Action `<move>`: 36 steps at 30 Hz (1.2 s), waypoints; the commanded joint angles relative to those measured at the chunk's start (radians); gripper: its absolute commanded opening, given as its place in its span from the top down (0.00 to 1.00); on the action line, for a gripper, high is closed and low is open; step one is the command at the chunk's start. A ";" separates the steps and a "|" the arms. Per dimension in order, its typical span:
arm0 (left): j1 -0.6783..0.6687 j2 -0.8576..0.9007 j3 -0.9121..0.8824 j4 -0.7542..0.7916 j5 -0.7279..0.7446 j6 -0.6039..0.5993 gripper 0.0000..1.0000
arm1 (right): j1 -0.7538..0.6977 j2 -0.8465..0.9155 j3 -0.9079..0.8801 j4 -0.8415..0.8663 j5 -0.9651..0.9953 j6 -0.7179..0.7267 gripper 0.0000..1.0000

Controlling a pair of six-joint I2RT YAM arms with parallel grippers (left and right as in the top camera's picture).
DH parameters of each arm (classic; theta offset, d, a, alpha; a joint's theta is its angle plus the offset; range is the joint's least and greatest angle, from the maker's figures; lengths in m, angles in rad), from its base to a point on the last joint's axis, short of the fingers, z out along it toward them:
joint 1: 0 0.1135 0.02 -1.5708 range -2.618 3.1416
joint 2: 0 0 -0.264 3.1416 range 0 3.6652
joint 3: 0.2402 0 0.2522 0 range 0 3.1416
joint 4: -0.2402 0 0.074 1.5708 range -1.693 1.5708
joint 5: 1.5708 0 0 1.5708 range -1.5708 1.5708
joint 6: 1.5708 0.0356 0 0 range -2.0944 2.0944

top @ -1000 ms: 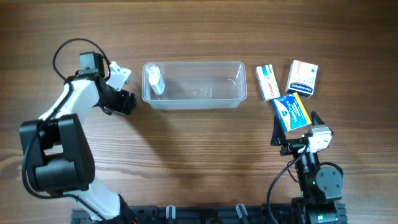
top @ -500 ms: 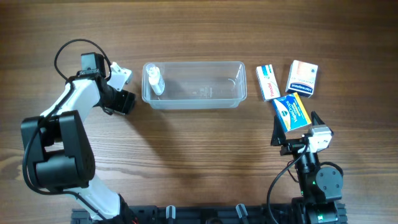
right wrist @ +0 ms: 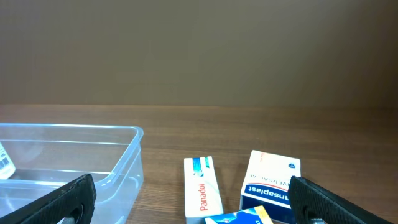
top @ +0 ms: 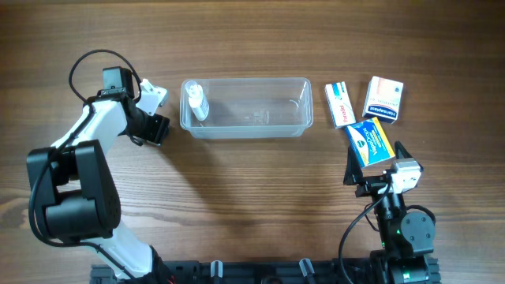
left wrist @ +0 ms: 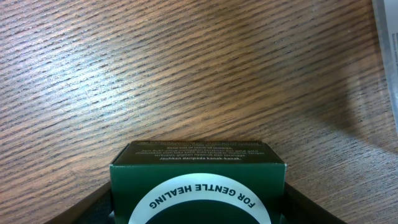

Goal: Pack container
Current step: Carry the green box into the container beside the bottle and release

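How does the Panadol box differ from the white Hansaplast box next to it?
The Panadol box is narrow and slim; the white Hansaplast box is wider and squarer. The Panadol box carries red lettering, the Hansaplast box a dark blue band. The Panadol box lies nearer the container; the Hansaplast box farther from it. Both lie flat on the table, outside the container, apart.
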 commanded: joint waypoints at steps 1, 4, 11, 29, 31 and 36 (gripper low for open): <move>0.008 -0.010 0.003 0.000 0.005 0.003 0.34 | 0.003 -0.008 -0.001 0.003 -0.013 -0.009 0.00; 0.008 -0.046 0.012 0.003 0.005 -0.021 0.35 | 0.003 -0.008 -0.001 0.003 -0.013 -0.009 0.00; 0.008 -0.168 0.027 0.012 0.005 -0.072 0.43 | 0.003 -0.008 -0.001 0.004 -0.013 -0.009 0.00; -0.226 -0.653 0.027 0.091 0.009 -0.394 0.52 | 0.003 -0.008 -0.001 0.003 -0.013 -0.009 0.00; -0.295 -0.671 0.027 0.099 0.009 -0.426 0.52 | 0.003 -0.008 -0.001 0.003 -0.013 -0.009 0.00; -0.439 -0.649 0.027 0.105 -0.014 -0.526 0.53 | 0.003 -0.008 -0.001 0.003 -0.013 -0.009 0.00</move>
